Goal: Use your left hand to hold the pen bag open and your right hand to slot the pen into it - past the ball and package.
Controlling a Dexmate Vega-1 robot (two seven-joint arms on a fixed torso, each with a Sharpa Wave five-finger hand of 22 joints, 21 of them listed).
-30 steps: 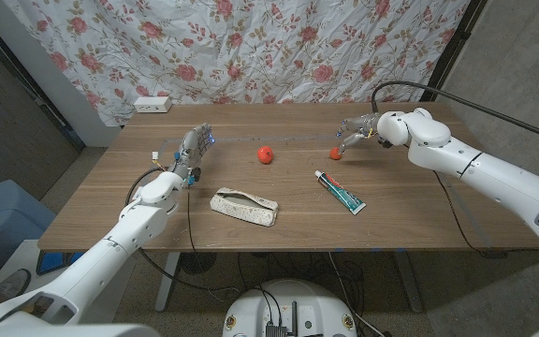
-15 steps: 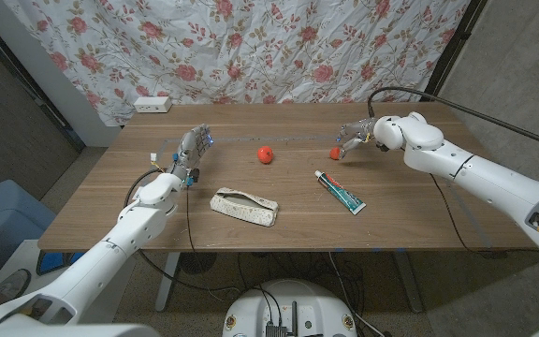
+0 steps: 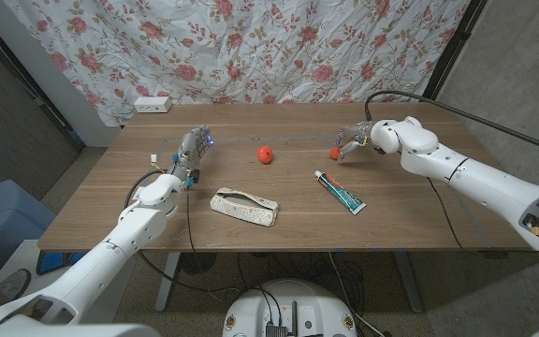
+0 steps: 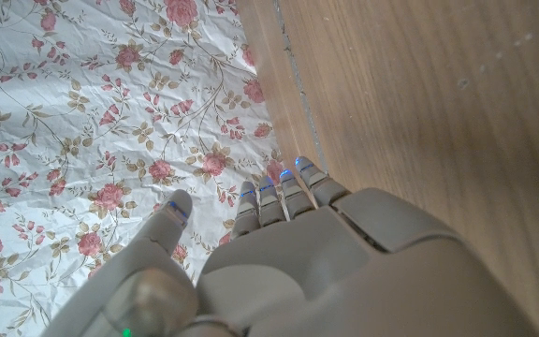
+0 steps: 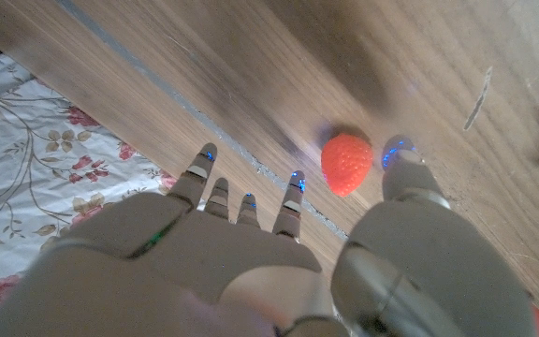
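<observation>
So I've got the right robot hand (image 3: 352, 140) hovering out at about 1 o'clock on the worktop (image 3: 410, 211), fingers spread with nothing in them, right beside a small red strawberry-looking thing (image 3: 336, 153). On the right wrist cam that red thing (image 5: 345, 164) sits just past the fingertips (image 5: 295, 182), not touching as far as I can tell. The left robot hand (image 3: 192, 150) is over at 10 o'clock, fingers straight and held close together, holding nothing; its wrist cam looks along the wood toward the floral cloth (image 4: 82, 112).

The pen bag (image 3: 244, 207) lies untouched near the middle, toward 6 o'clock. A red ball (image 3: 265, 154) is at 12 o'clock, and a tube-like package (image 3: 339, 191) lies at an angle around 3 o'clock, between the bag and my right arm. A white power strip (image 3: 152, 104) sits at the far left corner.
</observation>
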